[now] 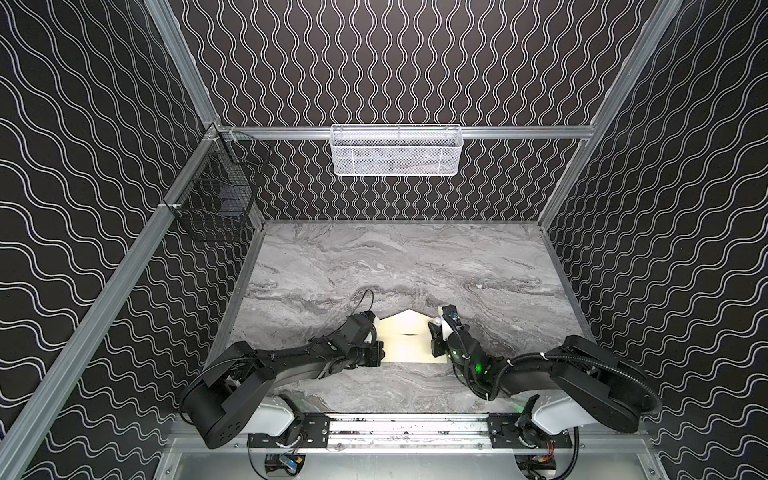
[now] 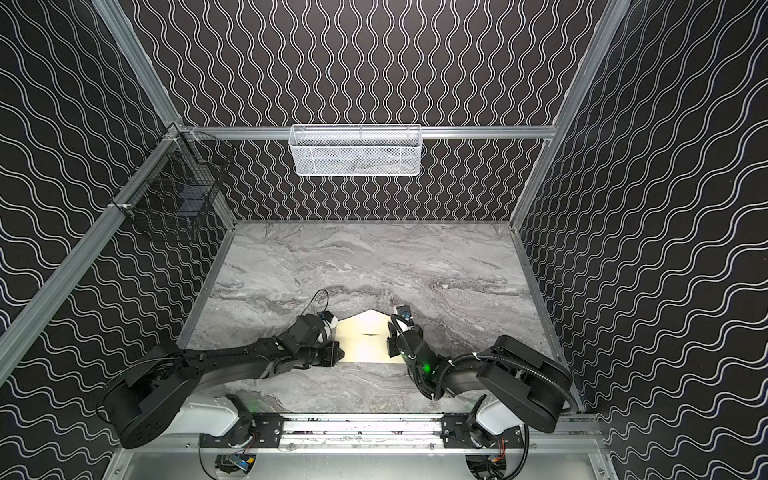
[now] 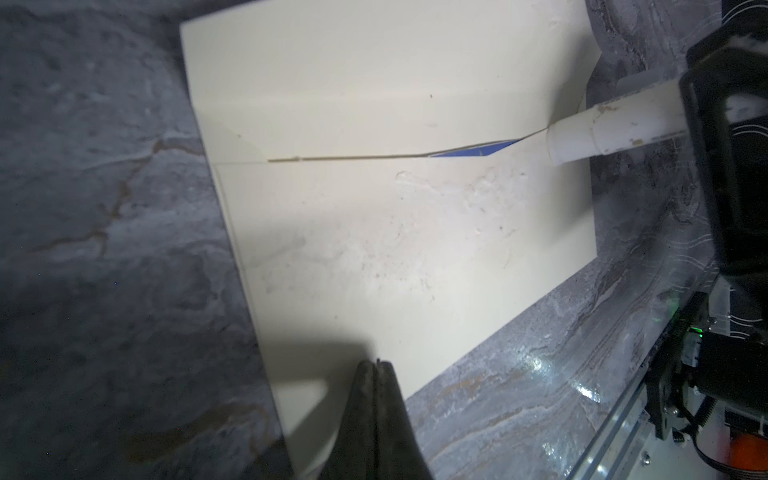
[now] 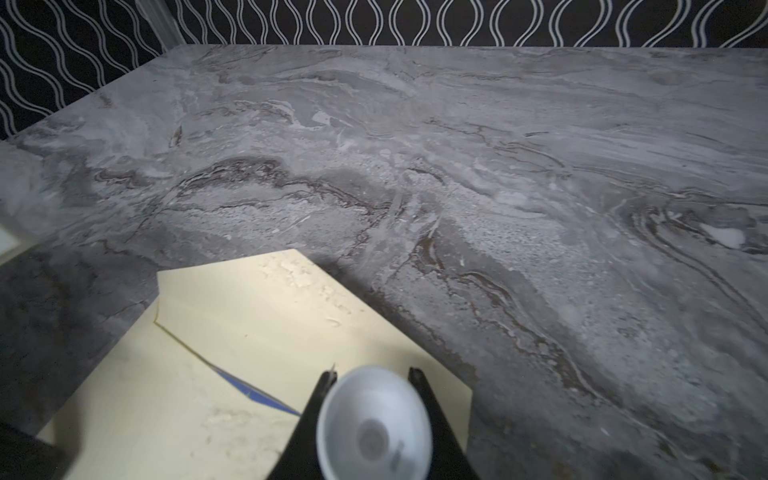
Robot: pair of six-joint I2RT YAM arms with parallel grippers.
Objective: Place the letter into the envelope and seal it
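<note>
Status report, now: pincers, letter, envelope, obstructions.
Left pincer shut, tips at envelope edge. Right pincer clamps white stick, tip at flap seam. Letter inside, blue sliver showing; flap open. No obstruction seen.

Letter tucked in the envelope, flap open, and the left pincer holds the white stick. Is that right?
No: the right pincer holds the white stick, as the right wrist view shows. The letter is tucked in the envelope, flap open.

No legible text, labels or numbers visible.
</note>
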